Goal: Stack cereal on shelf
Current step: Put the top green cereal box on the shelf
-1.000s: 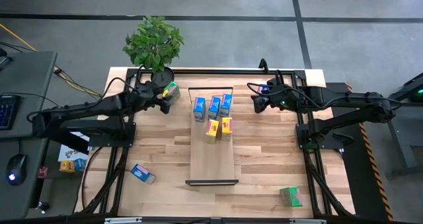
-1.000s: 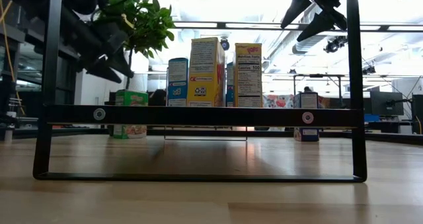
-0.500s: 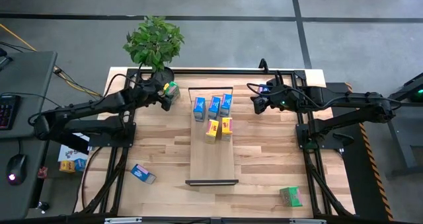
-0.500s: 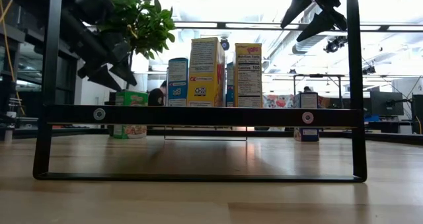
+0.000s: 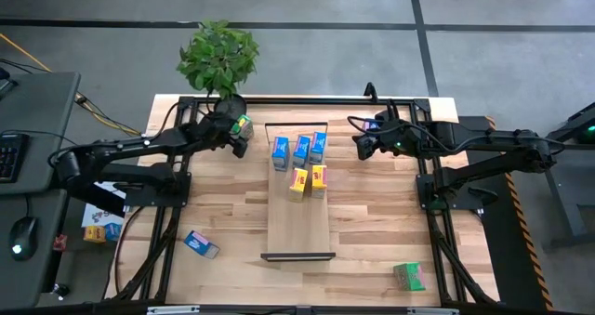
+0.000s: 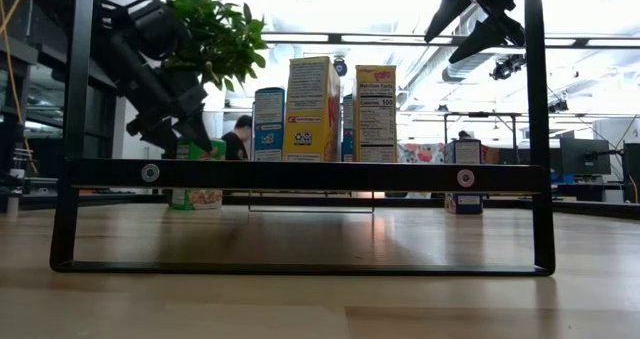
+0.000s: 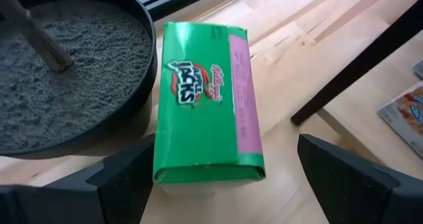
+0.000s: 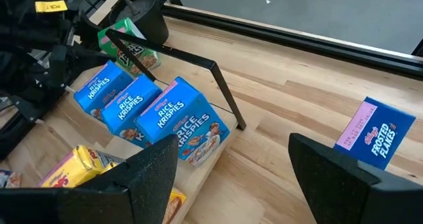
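Beside plant pot (image 7: 66, 72), left gripper (image 7: 218, 178) jaws spread astride green cereal box (image 7: 208, 105); right gripper (image 8: 228, 178) jaws spread

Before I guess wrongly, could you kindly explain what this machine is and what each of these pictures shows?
It is a robot with two dark arms at a wooden table. One picture looks straight down, one looks level across the tabletop, and two come from cameras on the wrists. On the shelf, a narrow board in the middle, stand five cereal boxes: three blue, two yellow. The left gripper hangs open over a green box beside the plant pot, its fingers either side, gripping nothing. The right gripper waits open near the table's far right, holding nothing. Another blue box and green box lie on the table.
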### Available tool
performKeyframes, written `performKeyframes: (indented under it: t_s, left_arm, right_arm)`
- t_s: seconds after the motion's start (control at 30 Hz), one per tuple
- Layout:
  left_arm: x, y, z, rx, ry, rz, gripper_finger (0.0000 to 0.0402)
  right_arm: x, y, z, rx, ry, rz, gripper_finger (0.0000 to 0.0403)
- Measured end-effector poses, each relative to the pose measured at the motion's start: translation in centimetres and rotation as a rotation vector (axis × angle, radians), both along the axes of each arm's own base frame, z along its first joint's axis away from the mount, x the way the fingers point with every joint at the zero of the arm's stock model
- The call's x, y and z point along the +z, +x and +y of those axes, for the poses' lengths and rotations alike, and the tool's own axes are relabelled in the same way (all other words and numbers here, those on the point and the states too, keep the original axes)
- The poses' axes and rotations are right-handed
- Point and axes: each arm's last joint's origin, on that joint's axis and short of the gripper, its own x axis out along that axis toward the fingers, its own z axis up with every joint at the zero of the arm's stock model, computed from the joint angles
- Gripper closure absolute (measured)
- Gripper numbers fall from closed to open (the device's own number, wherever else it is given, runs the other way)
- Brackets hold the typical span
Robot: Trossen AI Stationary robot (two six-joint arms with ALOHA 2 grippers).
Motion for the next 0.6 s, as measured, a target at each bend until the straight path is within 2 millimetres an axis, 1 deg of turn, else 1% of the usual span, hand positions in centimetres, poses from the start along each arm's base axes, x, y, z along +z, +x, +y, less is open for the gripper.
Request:
performKeyframes:
  t_s: [0.1, 0.2, 0.3, 0.47, 0.6]
  left_arm:
    - [0.06, 0.02, 0.05, 0.009, 0.012, -0.002, 0.0067]
    - [0.07, -0.01, 0.08, 0.020, 0.020, 0.003, 0.0090]
    - [0.07, -0.01, 0.08, 0.021, 0.021, 0.004, 0.0128]
    - [0.18, -0.09, 0.02, 0.018, 0.020, -0.002, 0.0211]
    - [0.94, -0.38, -0.27, -0.007, 0.022, -0.052, 0.0262]
  right_arm:
    - [0.00, 0.00, 0.01, 0.000, 0.001, -0.001, 0.0123]
    - [0.00, 0.01, 0.10, 0.006, 0.000, 0.000, 0.0123]
    - [0.00, 0.02, 0.11, 0.006, 0.003, -0.001, 0.0123]
    - [0.00, 0.02, 0.11, 0.005, 0.007, -0.003, 0.0123]
    - [-0.01, 0.02, 0.12, 0.006, 0.008, -0.003, 0.0123]
